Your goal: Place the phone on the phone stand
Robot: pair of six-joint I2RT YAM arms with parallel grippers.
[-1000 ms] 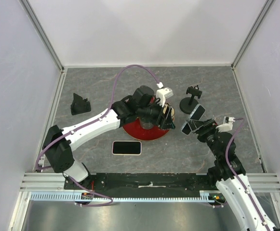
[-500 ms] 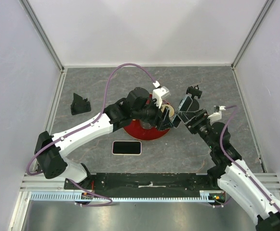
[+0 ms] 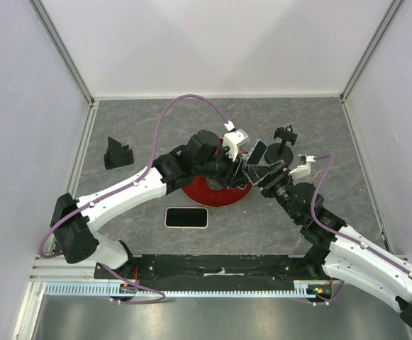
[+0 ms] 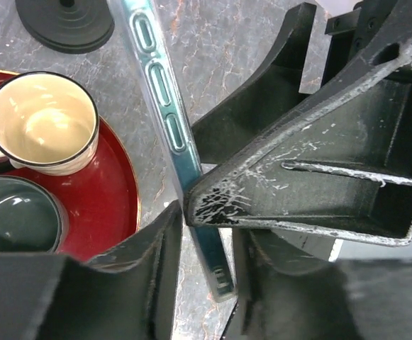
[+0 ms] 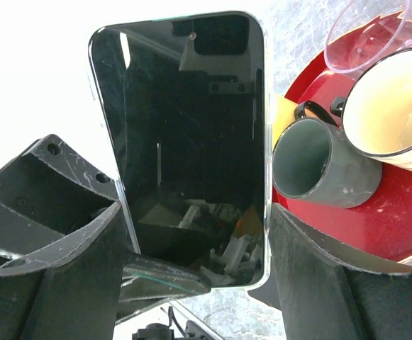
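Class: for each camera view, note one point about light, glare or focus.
Top external: even light, faint shadows on the table. Right wrist: the phone screen mirrors dark shapes; the upper-left background is blown out white. Left wrist: the near fingers are dim and slightly soft.

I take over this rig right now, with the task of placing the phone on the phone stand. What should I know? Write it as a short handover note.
Right gripper: jaws shut on the black-screened phone with a pale rim, held in the air beside the round red tray.
Left gripper: jaws on either side of that phone's long edge. Whether they clamp it I cannot tell.
Second dark phone: flat on the table, near side.
Stands: black wedge stand at far left, black round-base stand behind the grippers. Both bear nothing.
Done: phone lifted.
Left: set it on a stand, then release.
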